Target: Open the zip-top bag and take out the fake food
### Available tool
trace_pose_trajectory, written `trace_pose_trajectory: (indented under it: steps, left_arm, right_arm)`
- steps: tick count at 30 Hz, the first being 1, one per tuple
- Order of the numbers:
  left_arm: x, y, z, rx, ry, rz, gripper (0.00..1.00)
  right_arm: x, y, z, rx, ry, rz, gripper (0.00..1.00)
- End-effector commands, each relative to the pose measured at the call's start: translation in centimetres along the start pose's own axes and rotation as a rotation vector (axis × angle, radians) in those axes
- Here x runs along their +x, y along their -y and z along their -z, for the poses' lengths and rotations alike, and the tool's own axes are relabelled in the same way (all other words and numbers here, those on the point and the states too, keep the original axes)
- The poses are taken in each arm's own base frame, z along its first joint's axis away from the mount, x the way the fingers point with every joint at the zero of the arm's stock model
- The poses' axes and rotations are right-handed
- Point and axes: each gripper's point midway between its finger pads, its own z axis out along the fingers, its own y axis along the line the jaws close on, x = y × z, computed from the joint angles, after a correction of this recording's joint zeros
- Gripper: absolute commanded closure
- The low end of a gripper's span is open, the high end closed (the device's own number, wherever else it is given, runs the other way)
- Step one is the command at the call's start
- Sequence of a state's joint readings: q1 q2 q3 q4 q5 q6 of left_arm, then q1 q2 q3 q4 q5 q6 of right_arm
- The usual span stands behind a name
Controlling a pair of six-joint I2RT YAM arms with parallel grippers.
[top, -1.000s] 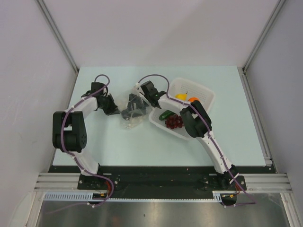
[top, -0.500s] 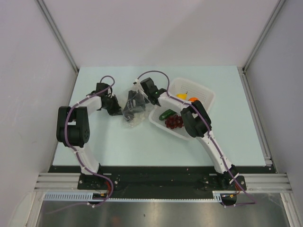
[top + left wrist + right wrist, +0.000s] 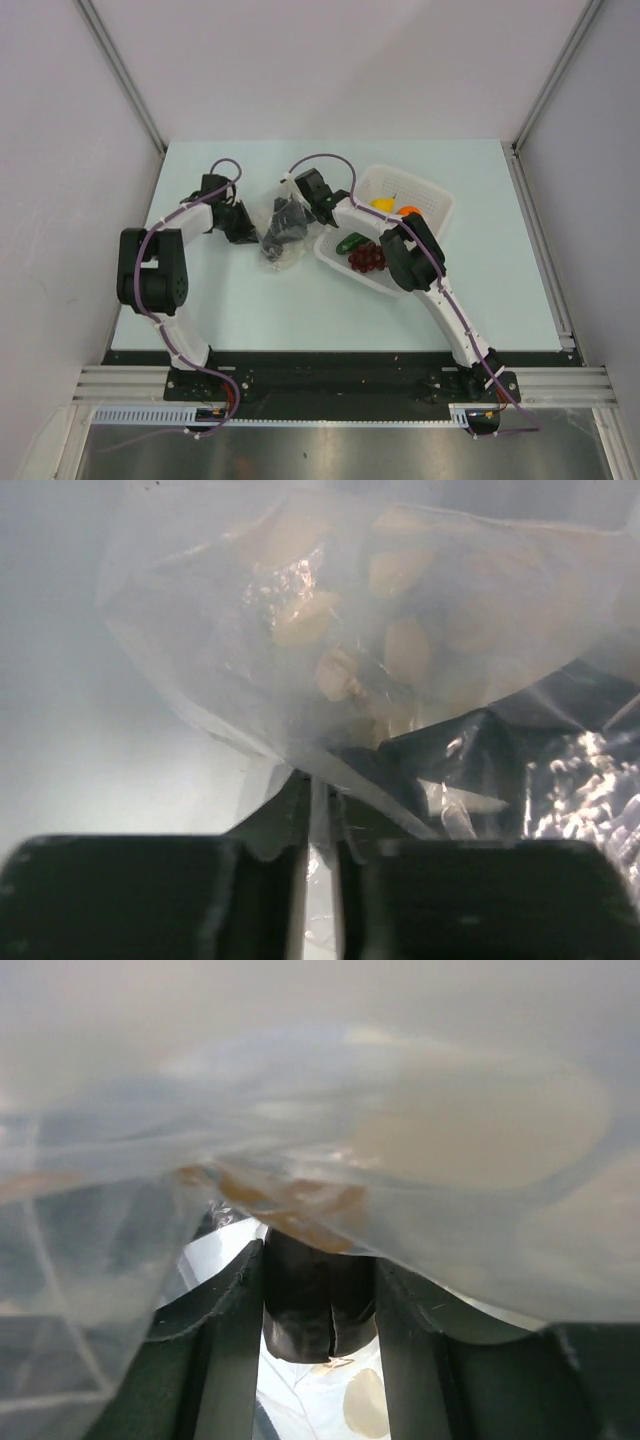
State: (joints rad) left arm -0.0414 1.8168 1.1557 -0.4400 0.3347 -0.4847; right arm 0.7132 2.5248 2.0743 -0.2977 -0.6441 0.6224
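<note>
The clear zip-top bag [image 3: 282,246] lies crumpled on the table between both grippers. My left gripper [image 3: 242,226] is shut on a thin fold of its plastic; in the left wrist view the film [image 3: 400,650] runs down between the closed fingers [image 3: 320,805]. My right gripper [image 3: 297,212] is at the bag's right side. In the right wrist view it [image 3: 318,1265] is closing on a small dark object, with bag plastic [image 3: 420,1130] draped over the fingers. The cucumber [image 3: 350,242], grape bunch [image 3: 367,258], yellow fruit [image 3: 383,204] and orange ball [image 3: 409,211] lie in the basket.
The white perforated basket [image 3: 440,205] stands right of the bag, under the right arm's forearm. The pale table [image 3: 250,300] ends at grey walls on the left, back and right.
My left gripper has barely moved and is still up against the bag. The bag has been pulled into a narrower bunch. The right gripper has stayed in place.
</note>
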Motion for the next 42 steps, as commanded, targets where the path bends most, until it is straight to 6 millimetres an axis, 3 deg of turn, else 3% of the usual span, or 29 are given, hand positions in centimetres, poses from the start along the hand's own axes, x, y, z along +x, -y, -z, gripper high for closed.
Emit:
trace_pose_trajectory:
  steps: [1,3,9,11,12,20,26,31,34,37,38,39,40,42]
  left_arm:
    - [-1.3,0.5,4.2,0.008,0.104,-0.05,0.68]
    - [-1.0,0.1,5.1,0.0,0.11,-0.045,0.6]
    - [-1.7,2.7,9.8,0.073,0.211,-0.097,0.44]
    - [-1.3,3.3,10.3,0.104,0.21,-0.098,0.39]
    - [-0.4,3.4,10.1,0.127,0.175,-0.086,0.3]
    - [4.1,2.4,9.2,0.167,0.12,-0.068,0.3]
    - [6.0,1.9,7.4,0.189,0.047,-0.063,0.2]
    - [5.5,1.5,5.8,0.183,0.028,-0.04,0.22]
    - [3.8,1.5,5.7,0.161,0.072,-0.041,0.27]
    - [2.5,0.9,5.3,0.117,0.079,-0.014,0.36]
    - [2.0,1.0,5.6,0.114,0.094,-0.016,0.45]
    - [1.8,1.1,6.1,0.109,0.117,-0.025,0.46]
    - [1.4,1.6,6.7,0.131,0.148,-0.041,0.46]
    - [1.6,2.9,8.6,0.188,0.195,-0.073,0.33]
  right_arm:
    - [-1.3,-1.3,1.2,-0.015,0.029,0.005,0.61]
    - [-1.8,-1.7,1.4,-0.02,0.043,0.001,0.67]
    - [-3.5,-2.6,2.3,-0.008,0.08,-0.026,0.78]
    - [-3.9,-3.1,2.7,0.0,0.096,-0.042,0.81]
    - [-4.1,-3.4,2.9,-0.001,0.104,-0.042,0.82]
    - [-6.3,-3.4,5.4,0.065,0.19,-0.139,0.82]
    - [-7.1,-5.5,6.5,0.032,0.223,-0.154,0.82]
    - [-7.1,-6.5,6.6,-0.001,0.216,-0.165,0.82]
    - [-6.6,-6.5,6.8,0.013,0.201,-0.164,0.82]
    - [-6.3,-6.3,7.8,0.066,0.196,-0.12,0.82]
    - [-6.7,-6.7,8.4,0.078,0.208,-0.052,0.82]
    - [-6.9,-6.3,8.6,0.119,0.217,-0.027,0.82]
    - [-6.0,-5.2,9.1,0.189,0.176,-0.035,0.82]
    - [-6.6,-4.2,9.8,0.27,0.183,0.047,0.82]
